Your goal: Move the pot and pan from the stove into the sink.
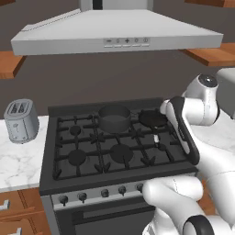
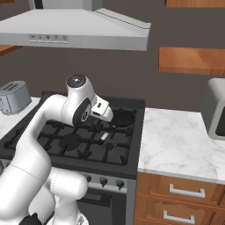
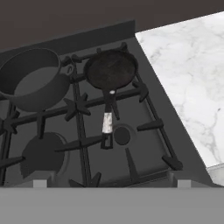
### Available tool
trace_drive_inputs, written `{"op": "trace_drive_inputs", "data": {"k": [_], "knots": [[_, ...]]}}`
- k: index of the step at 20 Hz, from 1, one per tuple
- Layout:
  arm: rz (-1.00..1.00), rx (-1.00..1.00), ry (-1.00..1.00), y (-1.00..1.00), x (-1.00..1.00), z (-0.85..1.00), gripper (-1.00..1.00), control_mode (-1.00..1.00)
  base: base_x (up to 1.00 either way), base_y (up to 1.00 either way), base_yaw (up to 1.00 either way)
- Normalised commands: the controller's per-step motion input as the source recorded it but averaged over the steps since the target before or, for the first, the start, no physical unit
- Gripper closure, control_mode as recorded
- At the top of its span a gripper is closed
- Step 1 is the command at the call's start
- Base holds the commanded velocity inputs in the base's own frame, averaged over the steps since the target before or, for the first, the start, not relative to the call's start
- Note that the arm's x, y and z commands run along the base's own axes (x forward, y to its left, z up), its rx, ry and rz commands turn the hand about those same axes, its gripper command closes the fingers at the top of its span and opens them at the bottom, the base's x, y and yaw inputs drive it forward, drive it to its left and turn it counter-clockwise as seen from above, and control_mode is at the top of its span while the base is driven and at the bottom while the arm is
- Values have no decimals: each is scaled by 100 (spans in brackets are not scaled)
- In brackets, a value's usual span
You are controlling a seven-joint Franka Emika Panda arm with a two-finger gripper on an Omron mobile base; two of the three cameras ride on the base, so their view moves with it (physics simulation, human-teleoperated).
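Observation:
On the black stove [image 1: 92, 172] the dark grey pot [image 1: 114, 118] stands on the back middle burner. The black pan [image 3: 110, 70] rests on the back right burner, and its long handle [image 3: 107, 120] points toward the stove's front. The pan [image 2: 123, 117] also shows just past my hand. My gripper [image 3: 111, 183] hovers open above the front right burner, short of the handle's end, with nothing between its fingers. The pot [image 3: 30, 83] sits to the pan's left. The sink is out of view.
A silver toaster [image 1: 20, 120] stands on the marble counter left of the stove. A range hood [image 1: 119, 34] hangs overhead. Right of the stove runs more marble counter [image 2: 176, 140] with a grey appliance [image 2: 215, 110], above wooden drawers.

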Motion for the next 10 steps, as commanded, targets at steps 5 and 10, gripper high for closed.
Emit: {"op": "trace_drive_inputs", "data": {"k": [5, 10], "knots": [[0, -2, 8, 3, 10, -32, -100, -100, 0, 0, 0], [0, 0, 4, 0, 8, -29, -100, -100, 0, 0, 0]]}}
